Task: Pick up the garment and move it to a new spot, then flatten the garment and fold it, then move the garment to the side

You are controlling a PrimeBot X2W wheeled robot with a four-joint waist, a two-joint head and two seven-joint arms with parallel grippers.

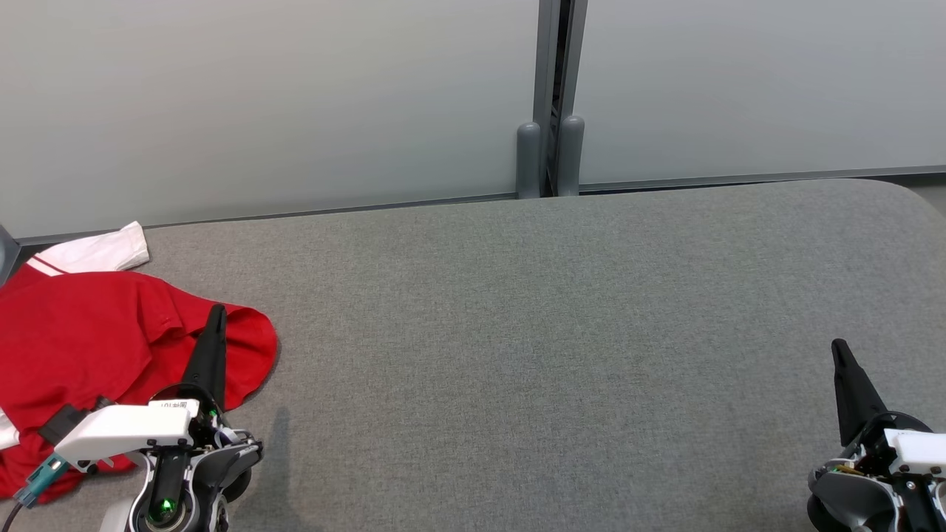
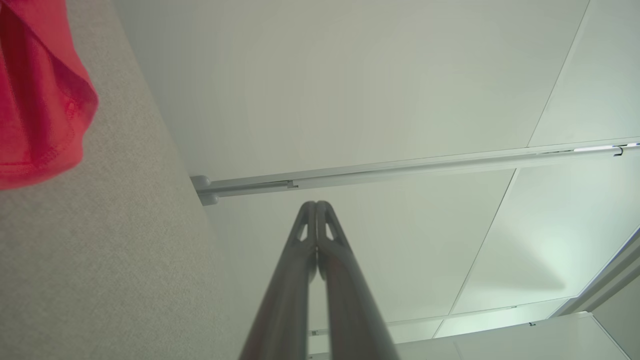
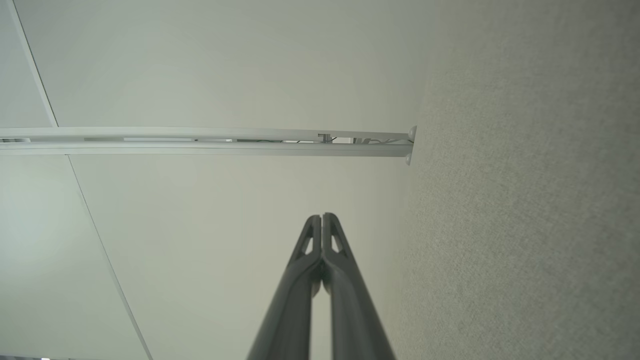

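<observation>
Pickup not yet begun: red garment [image 1: 89, 332] lies crumpled. Left gripper [image 1: 215, 318] near garment's edge, jaws together, empty; right gripper [image 1: 840, 351] well apart from garment, jaws together. Next, likely: open left jaws, reach into cloth

Red garment [image 1: 89, 332] (white sleeve, white stripe) — plain heathered grey table [image 1: 554, 332], pale grey-green wall panels [image 1: 259, 96]

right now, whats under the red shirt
The shirt lies on the grey surface. Some white cloth shows at its far edge. Anything else beneath is covered by the red fabric.
</observation>
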